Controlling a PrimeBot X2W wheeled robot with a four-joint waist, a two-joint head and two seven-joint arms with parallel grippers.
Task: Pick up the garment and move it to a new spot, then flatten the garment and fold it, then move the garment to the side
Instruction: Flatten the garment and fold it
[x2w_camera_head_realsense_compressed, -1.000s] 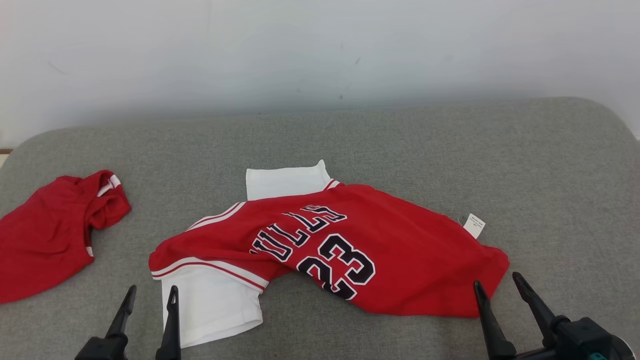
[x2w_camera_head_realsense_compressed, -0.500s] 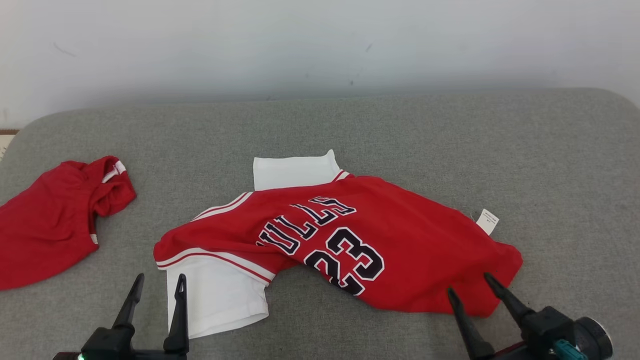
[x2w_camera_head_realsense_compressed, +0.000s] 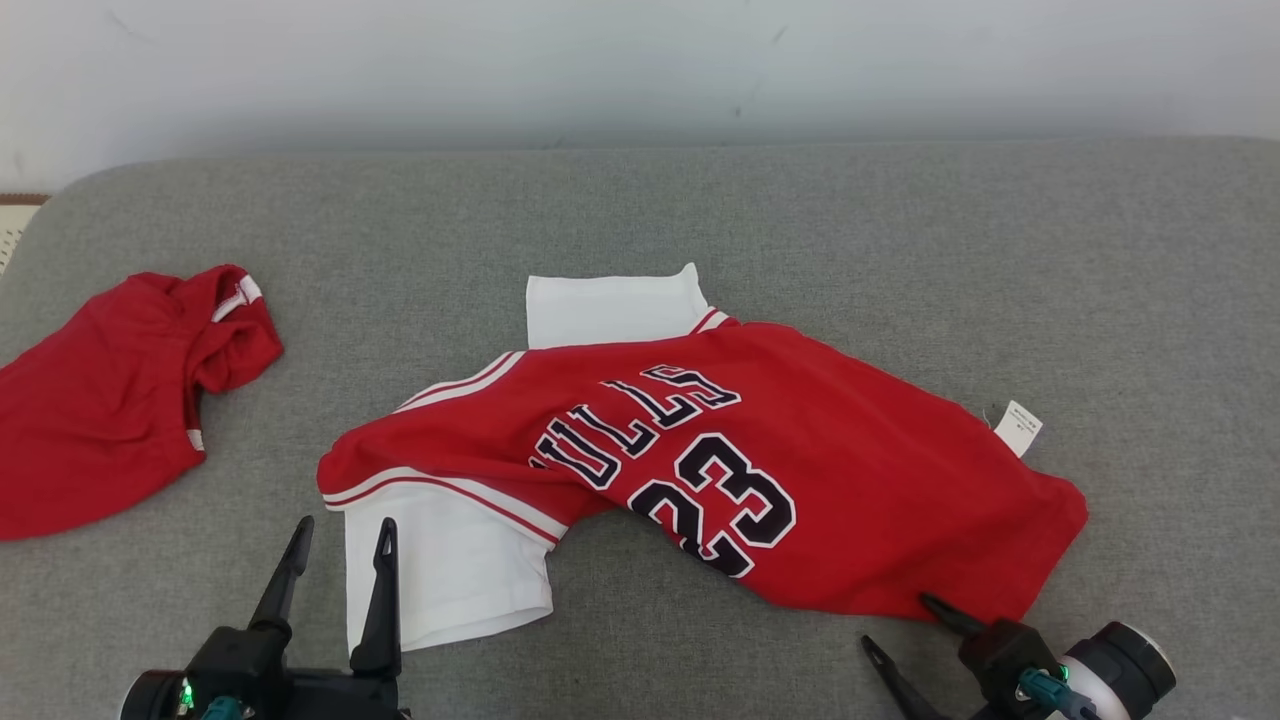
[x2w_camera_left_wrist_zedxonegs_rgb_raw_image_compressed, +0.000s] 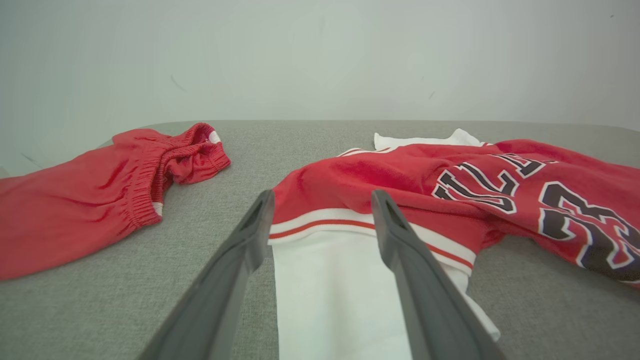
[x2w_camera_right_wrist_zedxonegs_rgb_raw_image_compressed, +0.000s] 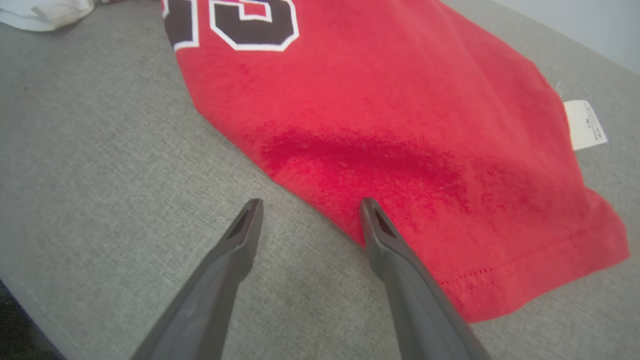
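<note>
Red jersey on grey cushion; left fingers, right fingers spread, at its edges.

Plain white wall (faintly scuffed), grey fabric-covered surface with rounded corners, even soft light

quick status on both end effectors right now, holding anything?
Left end effector: open, holding nothing, straddling the edge of the white sleeve.
Right end effector: open, holding nothing, at the hem of the jersey.
</note>
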